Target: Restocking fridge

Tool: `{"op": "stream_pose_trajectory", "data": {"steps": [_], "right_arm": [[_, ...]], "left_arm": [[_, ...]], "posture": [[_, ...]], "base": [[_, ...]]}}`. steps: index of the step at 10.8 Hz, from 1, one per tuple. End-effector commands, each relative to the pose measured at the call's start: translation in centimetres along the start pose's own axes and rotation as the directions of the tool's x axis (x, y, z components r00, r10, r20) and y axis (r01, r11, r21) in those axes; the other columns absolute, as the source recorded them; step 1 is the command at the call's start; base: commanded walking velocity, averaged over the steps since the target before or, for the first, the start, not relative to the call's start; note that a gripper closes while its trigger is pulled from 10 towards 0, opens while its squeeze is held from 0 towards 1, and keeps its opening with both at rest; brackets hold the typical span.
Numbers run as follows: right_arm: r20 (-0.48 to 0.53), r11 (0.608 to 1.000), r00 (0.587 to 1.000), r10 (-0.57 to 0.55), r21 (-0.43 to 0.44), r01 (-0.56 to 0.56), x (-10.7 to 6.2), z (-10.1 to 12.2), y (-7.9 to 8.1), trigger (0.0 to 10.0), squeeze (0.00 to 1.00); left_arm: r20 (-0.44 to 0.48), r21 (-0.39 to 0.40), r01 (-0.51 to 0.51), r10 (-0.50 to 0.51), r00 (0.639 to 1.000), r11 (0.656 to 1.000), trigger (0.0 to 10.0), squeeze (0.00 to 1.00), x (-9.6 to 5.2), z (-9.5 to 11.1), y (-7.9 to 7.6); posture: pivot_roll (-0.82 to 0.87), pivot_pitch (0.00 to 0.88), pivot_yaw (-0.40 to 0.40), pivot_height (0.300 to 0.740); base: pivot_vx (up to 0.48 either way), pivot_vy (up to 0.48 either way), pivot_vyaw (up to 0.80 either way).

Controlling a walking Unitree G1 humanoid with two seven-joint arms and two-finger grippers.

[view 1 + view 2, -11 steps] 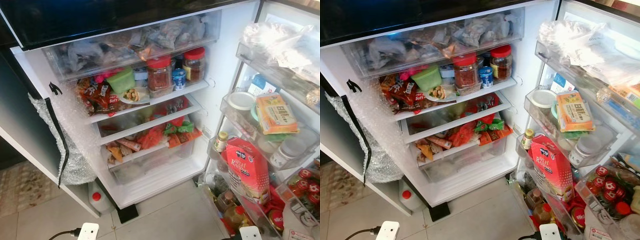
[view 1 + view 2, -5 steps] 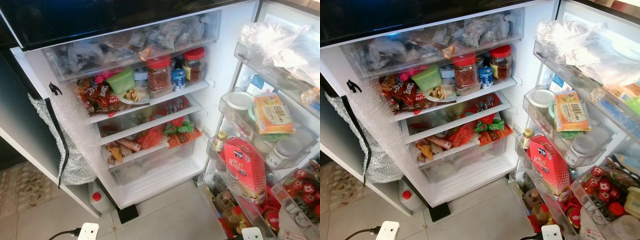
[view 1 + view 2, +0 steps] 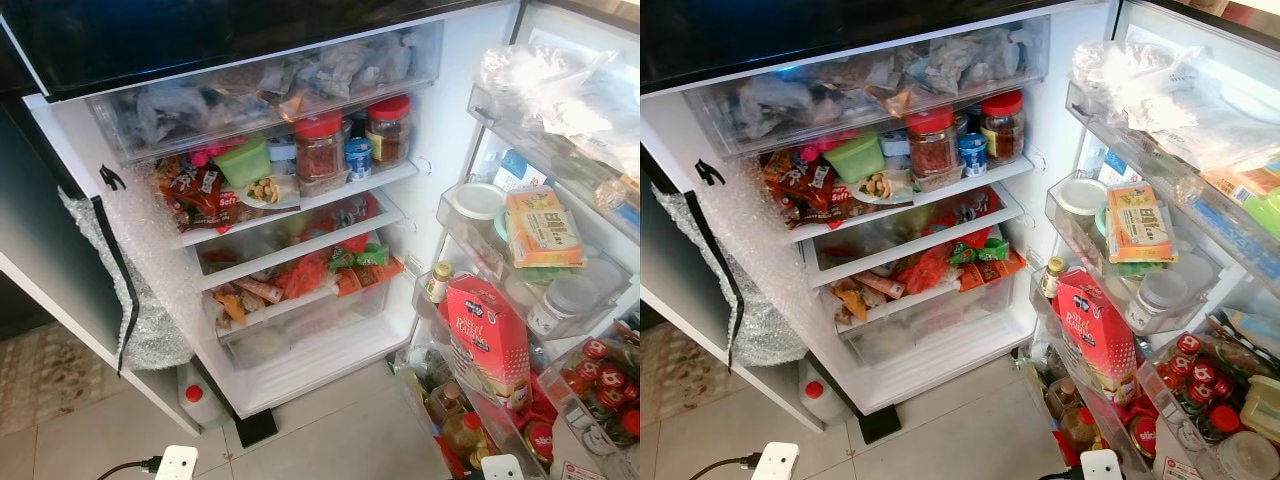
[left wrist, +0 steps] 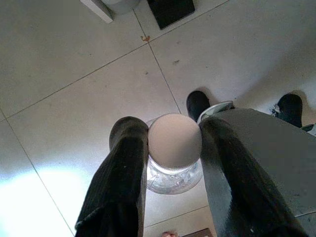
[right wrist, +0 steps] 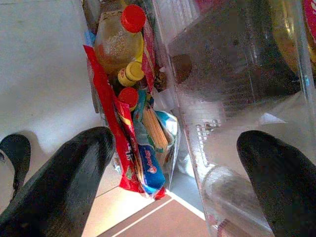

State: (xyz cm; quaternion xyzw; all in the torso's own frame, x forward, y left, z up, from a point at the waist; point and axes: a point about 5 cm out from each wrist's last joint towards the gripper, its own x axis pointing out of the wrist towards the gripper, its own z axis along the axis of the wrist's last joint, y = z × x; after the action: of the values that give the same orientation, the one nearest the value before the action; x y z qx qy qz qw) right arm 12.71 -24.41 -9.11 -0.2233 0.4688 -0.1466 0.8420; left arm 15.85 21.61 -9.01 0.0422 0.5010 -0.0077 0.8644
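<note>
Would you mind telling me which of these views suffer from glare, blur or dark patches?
Right eye view: plastic bags on the door's top shelf are washed out. Left wrist view: bright glare on the floor; jar lid soft. Right wrist view: finger blurred, dark.

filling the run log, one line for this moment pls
fridge open | left claw shut on jar above floor | right claw open by door shelf

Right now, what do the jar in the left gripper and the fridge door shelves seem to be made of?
The jar held in the left gripper looks like clear glass or hard plastic, since the floor shows through its body; its matte beige lid seems plastic. The door shelves look like clear glossy plastic: their contents show through the walls.
</note>
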Motion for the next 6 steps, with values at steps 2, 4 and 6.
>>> {"op": "stream_pose_trajectory", "data": {"steps": [2,4,6], "right_arm": [[-0.006,1.000,1.000,0.001,-0.004,-0.001,-0.05,-0.12,0.09,10.0,0.00],[-0.006,1.000,1.000,0.001,-0.004,-0.001,-0.05,-0.12,0.09,10.0,0.00],[-0.010,0.999,0.999,0.033,0.018,-0.033,0.02,0.09,0.27,10.0,0.00]], "left_arm": [[-0.015,0.003,-0.014,0.014,1.000,1.000,10.0,0.00,-0.14,-0.33,0.67],[-0.015,0.003,-0.014,0.014,1.000,1.000,10.0,0.00,-0.14,-0.33,0.67],[-0.018,0.004,-0.017,0.017,1.000,1.000,10.0,0.00,-0.11,-0.15,0.74]], "posture": [[-0.11,0.009,0.076,0.740],[-0.11,0.009,0.076,0.740],[-0.09,0.019,0.075,0.740]], "base": [[0.000,0.000,0.00],[0.000,0.000,0.00],[0.302,0.000,0.00]]}}
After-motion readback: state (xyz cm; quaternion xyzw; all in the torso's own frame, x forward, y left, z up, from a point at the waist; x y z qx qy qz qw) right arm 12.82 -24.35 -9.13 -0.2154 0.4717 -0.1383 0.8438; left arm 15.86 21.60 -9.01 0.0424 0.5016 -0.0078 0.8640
